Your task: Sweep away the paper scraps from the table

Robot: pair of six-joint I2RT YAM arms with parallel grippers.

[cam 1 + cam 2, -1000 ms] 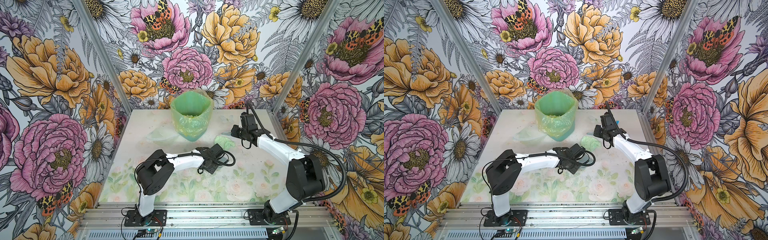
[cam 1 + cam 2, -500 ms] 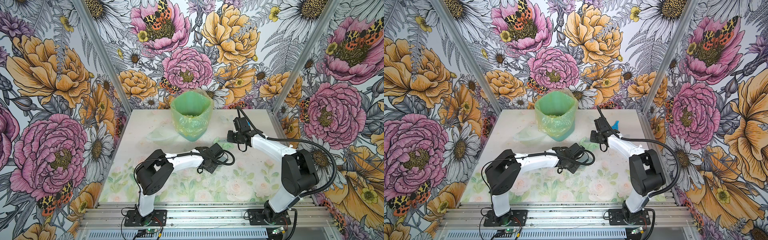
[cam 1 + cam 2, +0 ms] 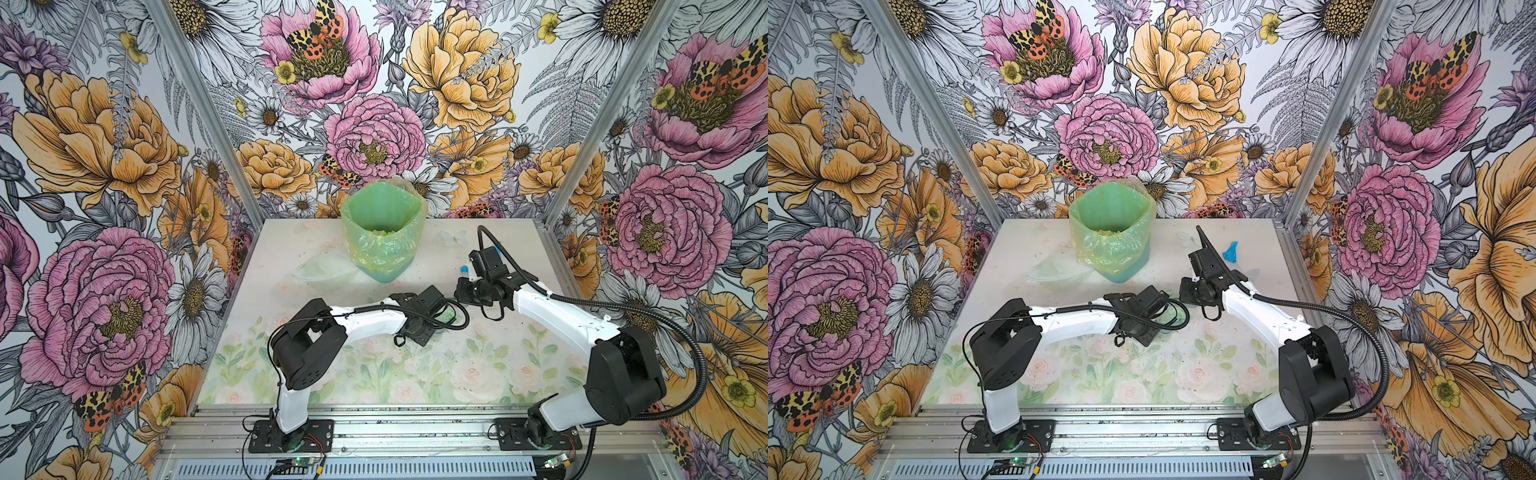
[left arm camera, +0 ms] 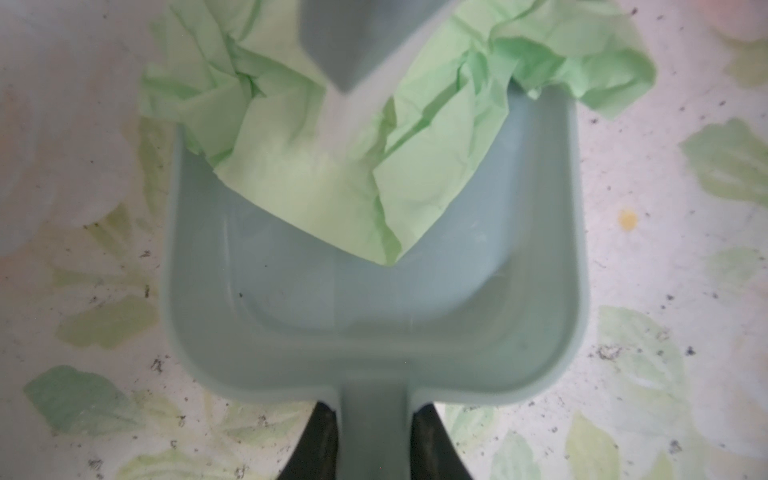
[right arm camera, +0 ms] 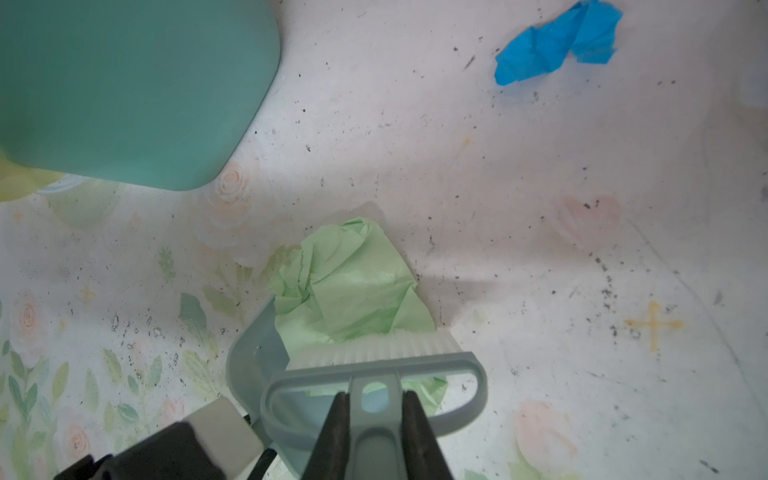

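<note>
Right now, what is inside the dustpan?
A crumpled pale green paper scrap lies partly inside the dustpan, spilling over its open front edge, with the brush against it. The rear floor is bare. Anything beneath the scrap is hidden.

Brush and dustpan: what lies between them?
A crumpled green scrap, lying over the mouth of the dustpan with the brush against it; both wrist views show it.

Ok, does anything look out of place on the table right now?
The pale green scrap sits only partly in the dustpan, its crumpled edges spilling over the front lip, with the brush against it. A blue scrap lies loose on the table, which is speckled with dark grit.
</note>
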